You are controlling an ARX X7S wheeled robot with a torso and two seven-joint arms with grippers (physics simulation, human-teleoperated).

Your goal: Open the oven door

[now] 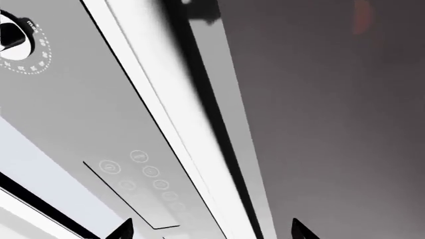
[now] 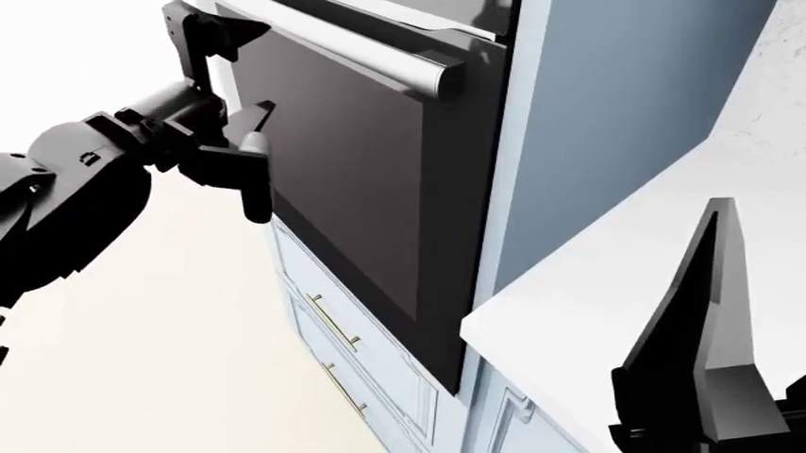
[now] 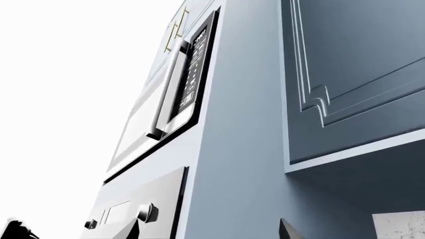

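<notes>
The oven door (image 2: 353,179) is a glossy black glass panel standing upright in the pale-blue cabinet. Its silver bar handle (image 2: 377,58) runs along the top edge. My left gripper (image 2: 252,75) is open at the handle's left end. In the left wrist view the handle (image 1: 179,124) passes between the two black fingertips of the left gripper (image 1: 212,231), with the dark glass (image 1: 332,124) beside it. I cannot tell whether the fingers touch the bar. My right gripper (image 2: 715,245) hangs open over the counter, holding nothing, and in its own view the right gripper (image 3: 207,233) faces the cabinet side.
Above the handle is a control panel with a knob (image 1: 13,42) and touch icons (image 1: 149,172). Pale-blue drawers with brass handles (image 2: 334,326) sit below the door. A white counter (image 2: 605,274) juts out at right. A microwave (image 3: 179,89) and an upper cabinet door (image 3: 359,64) are overhead.
</notes>
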